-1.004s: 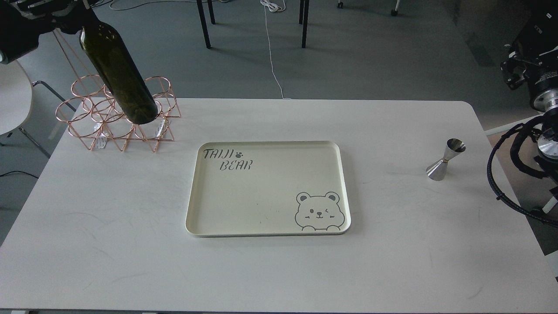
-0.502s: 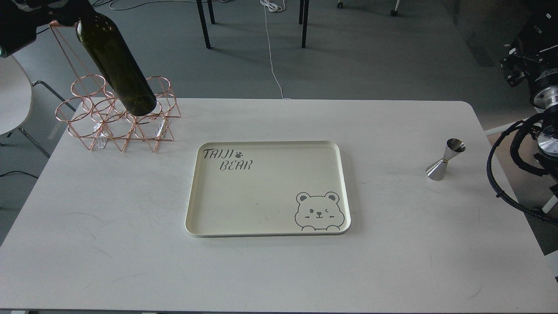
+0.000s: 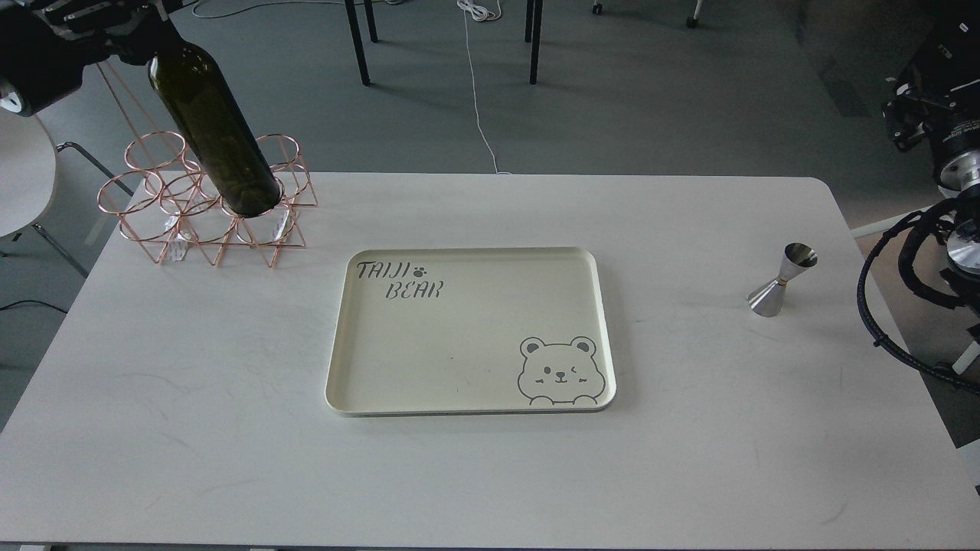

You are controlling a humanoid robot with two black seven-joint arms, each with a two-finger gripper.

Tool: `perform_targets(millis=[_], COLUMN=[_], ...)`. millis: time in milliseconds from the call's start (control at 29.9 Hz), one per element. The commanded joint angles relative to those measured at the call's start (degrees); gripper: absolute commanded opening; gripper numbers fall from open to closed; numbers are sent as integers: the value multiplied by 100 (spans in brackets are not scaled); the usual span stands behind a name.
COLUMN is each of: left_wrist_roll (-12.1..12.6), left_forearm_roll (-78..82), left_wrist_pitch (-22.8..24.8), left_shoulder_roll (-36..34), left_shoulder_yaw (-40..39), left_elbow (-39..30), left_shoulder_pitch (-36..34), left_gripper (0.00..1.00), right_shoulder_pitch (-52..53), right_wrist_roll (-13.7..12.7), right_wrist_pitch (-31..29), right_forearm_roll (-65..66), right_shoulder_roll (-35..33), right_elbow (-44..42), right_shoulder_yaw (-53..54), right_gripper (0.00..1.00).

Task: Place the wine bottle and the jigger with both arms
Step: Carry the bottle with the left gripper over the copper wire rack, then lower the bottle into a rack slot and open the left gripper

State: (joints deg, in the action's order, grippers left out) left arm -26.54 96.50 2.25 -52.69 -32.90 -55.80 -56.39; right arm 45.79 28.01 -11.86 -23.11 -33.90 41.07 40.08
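White table (image 3: 230,428), bottle (image 3: 214,130) in left claw (image 3: 126,30)

A white table (image 3: 490,474) fills the near view. Beyond it lies grey floor (image 3: 651,107). Dark furniture legs (image 3: 356,42) stand far, left of centre, with a second pair (image 3: 534,38) to their right. A white cable (image 3: 475,84) trails across the floor between them. A white chair (image 3: 23,172) sits at far left.

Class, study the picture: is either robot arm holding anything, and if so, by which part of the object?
The left gripper holds the wine bottle at its neck end. The jigger stands free on the table; the right gripper is at the right edge of the view.
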Motion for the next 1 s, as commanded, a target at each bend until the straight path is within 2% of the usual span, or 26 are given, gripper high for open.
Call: perform_targets(millis=[0, 234, 502, 736, 970], left_wrist_roll=[0, -18, -26, -35, -146], left_forearm_roll=[-8, -8, -61, -70, -61], left_wrist_pitch=[-5, -22, -295, -304, -304], left_shoulder_roll=[14, 137, 268, 321, 321], left_shoulder_yaw=[3, 134, 468, 495, 495], left_elbow=[16, 245, 526, 544, 544], left_shoulder_pitch=[23, 40, 40, 40, 49], left_gripper=[9, 10, 15, 21, 22], right_shoulder_pitch=[0, -9, -26, -35, -35], right_wrist_roll=[-1, -1, -1, -1, -1], right_wrist_pitch=[9, 9, 9, 9, 9], right_forearm_roll=[0, 0, 0, 0, 0], right_shoulder_roll=[24, 33, 33, 41, 41], right_elbow=[7, 7, 7, 7, 7], right_shoulder_yaw=[0, 0, 0, 0, 0], right_gripper=[99, 99, 99, 99, 99])
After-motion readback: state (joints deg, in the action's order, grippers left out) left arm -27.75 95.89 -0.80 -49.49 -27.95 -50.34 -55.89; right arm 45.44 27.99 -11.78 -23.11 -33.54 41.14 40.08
